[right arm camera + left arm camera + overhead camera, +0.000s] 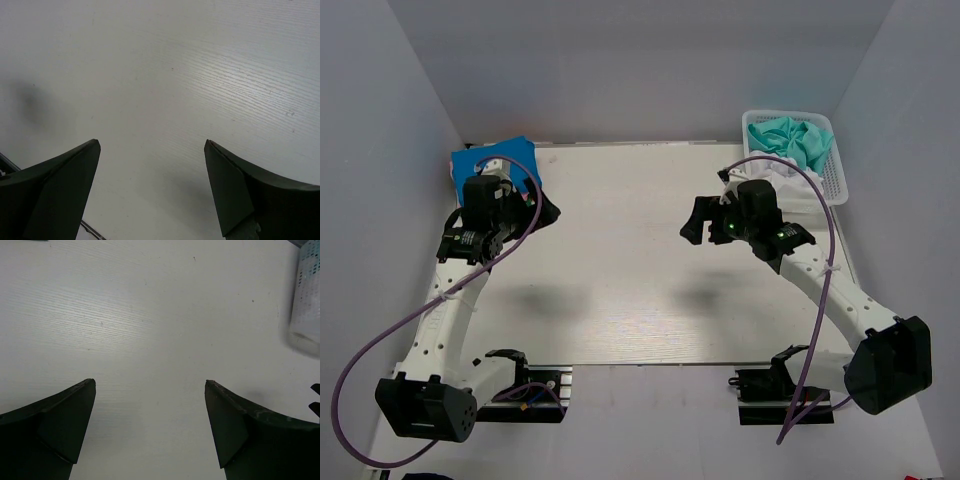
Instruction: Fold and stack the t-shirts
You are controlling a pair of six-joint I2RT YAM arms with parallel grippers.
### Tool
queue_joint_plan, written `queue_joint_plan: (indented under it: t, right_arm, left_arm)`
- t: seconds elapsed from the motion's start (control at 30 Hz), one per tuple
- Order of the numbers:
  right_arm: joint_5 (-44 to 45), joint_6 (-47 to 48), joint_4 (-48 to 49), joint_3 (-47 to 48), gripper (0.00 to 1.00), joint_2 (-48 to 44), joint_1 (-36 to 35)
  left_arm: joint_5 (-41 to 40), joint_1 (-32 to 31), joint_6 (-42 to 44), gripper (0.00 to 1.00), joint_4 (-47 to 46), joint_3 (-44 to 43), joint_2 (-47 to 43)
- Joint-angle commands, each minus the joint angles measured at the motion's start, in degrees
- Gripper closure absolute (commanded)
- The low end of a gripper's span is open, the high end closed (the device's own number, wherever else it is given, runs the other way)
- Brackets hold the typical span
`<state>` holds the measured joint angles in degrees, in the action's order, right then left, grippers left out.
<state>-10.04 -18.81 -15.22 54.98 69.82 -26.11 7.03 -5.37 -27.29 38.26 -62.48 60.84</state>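
Note:
A folded blue t-shirt [498, 160] lies at the table's far left corner, partly hidden by my left arm. A crumpled teal t-shirt [795, 140] sits in a white basket [832, 175] at the far right, with white cloth [782, 172] below it. My left gripper [546, 209] is open and empty just right of the blue shirt, above bare table [150, 385]. My right gripper [696, 222] is open and empty left of the basket, over bare table [150, 145]. The basket's edge shows blurred in the left wrist view [306, 305].
The white table [630, 270] lies between grey walls. Both arm bases and clamps [525, 390] stand at the near edge, with purple cables [380, 345] looping off each arm.

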Motion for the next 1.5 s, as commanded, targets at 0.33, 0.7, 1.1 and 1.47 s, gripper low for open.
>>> queue_joint_plan:
  t: [0.33,0.7,1.1,1.47]
  right_arm:
    - [15.87,5.53,-0.86,6.53,0.10,7.25,0.53]
    - [30.51,16.08,-7.89,24.18,0.10,20.96,17.57]
    - [17.70,42.79,-13.08,55.75,0.10,50.40,30.68]
    - [6.96,49.76,-12.12,68.84,0.10,62.88,33.31]
  left_arm:
    - [5.89,-0.17,-0.31,0.00,-0.12,-1.15,-0.64]
    - [7.21,-0.17,-0.92,0.00,-3.10,1.22,0.42]
    - [3.09,-0.17,0.22,0.00,-0.91,-3.78,8.32]
    - [1.41,-0.17,0.22,0.00,-1.52,-7.12,16.85]
